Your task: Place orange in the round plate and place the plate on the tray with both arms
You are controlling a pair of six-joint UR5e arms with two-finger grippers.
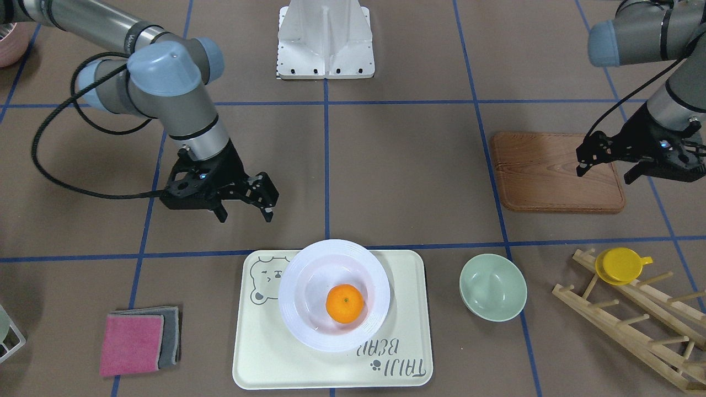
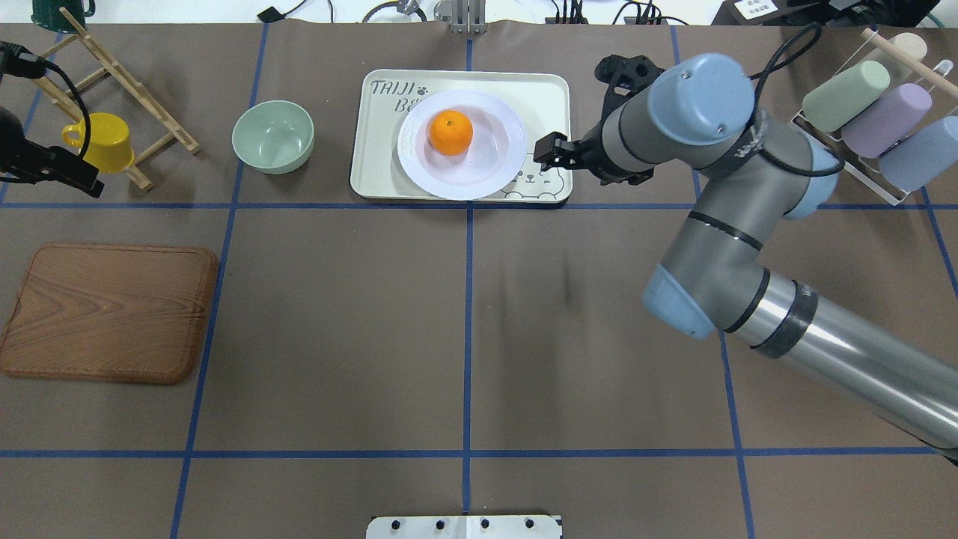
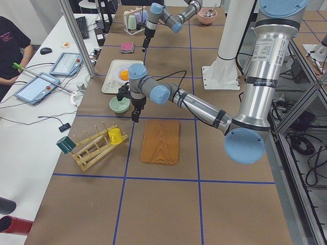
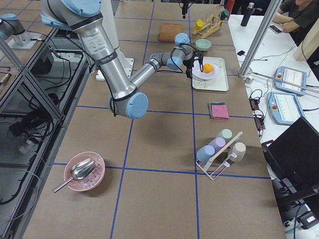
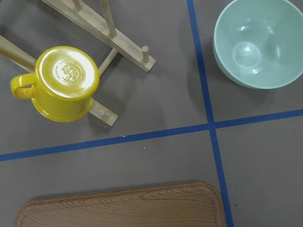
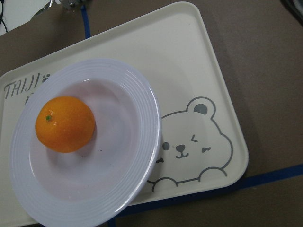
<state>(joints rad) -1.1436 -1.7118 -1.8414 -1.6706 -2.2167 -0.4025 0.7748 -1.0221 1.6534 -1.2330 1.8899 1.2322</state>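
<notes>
Overhead exterior shows us the orange [image 2: 450,132] lying in the round plate [image 2: 490,161], left of the plate's middle. The plate sits on the cream tray [image 2: 546,93] at the far middle of the surface [image 2: 464,322], its rim reaching the tray's near edge. We see the right hand [image 1: 245,212] above the surface by the tray's bear-printed corner, jaws apart and empty, clear of the plate. The left hand [image 1: 605,173] hangs over the far edge of the wooden board [image 2: 108,313], also spread with nothing between its fingers. A green bowl [image 2: 272,137] stands left of the tray, and a yellow mug [image 2: 99,142] hangs upside down on the wooden rack [image 2: 120,90].
</notes>
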